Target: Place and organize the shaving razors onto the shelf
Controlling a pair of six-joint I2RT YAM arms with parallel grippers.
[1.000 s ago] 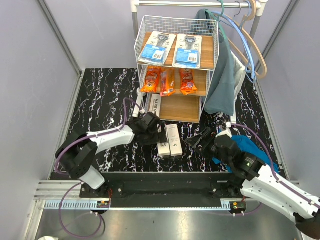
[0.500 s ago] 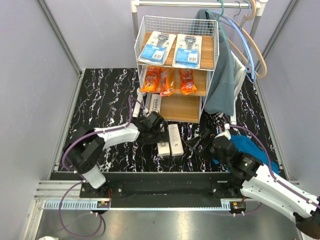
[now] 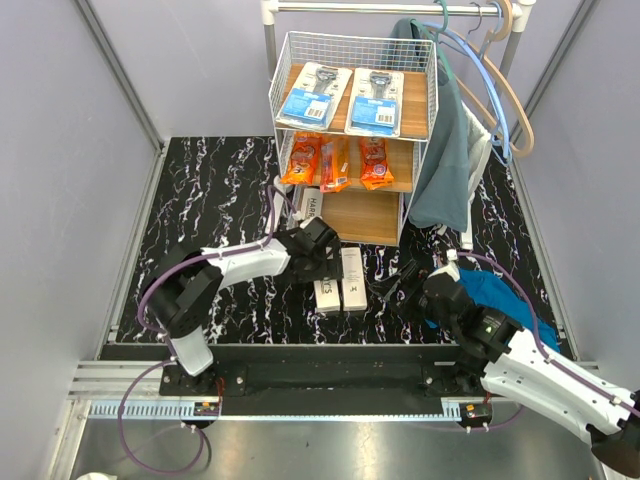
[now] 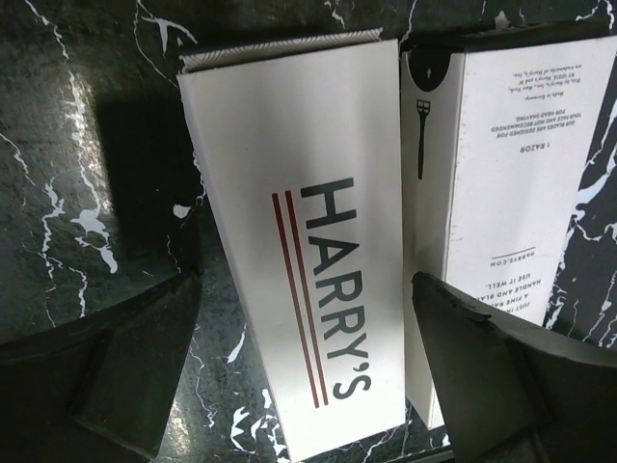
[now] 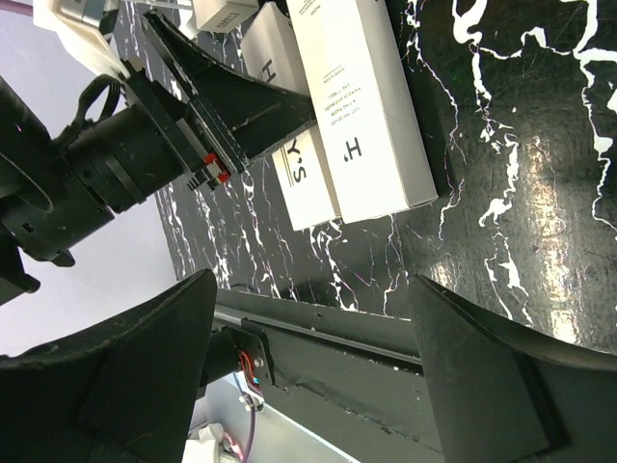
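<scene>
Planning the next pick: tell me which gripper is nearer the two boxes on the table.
Left. The left gripper hangs open over the boxes; the right gripper sits apart, off to their right.

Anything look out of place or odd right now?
Nothing spilled or damaged. Two HARRY'S boxes lie flat on the table in front of the shelf, not yet shelved. A blue cloth lies bunched at the table's right side.

Marbled table [image 3: 200, 190] — hangers [image 3: 497, 110], teal garment [image 3: 445, 150]
</scene>
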